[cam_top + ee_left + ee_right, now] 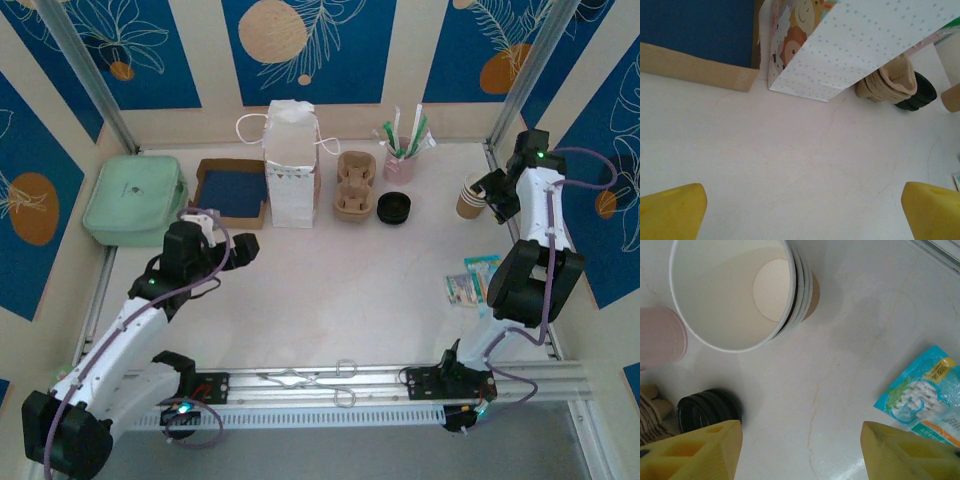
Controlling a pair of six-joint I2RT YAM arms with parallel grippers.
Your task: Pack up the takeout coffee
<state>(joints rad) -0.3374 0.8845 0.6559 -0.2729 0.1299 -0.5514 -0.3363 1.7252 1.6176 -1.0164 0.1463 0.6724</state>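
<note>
The takeout coffee cup is the top one of a nested stack of kraft-brown paper cups at the right back of the table. It is upright, white inside and has no lid. A stack of black lids lies to its left, also seen in the right wrist view as black lids. My right gripper hovers just beside the cups, and in its own view the right gripper is open over bare table. My left gripper is open in front of the white paper bag, with only tabletop under the left gripper.
A brown pulp cup carrier stands between bag and lids. Behind the lids is a pink cup of straws. A cardboard tray and a green case sit at the left. Snack packets lie by the right arm, and tongs lie on the front rail.
</note>
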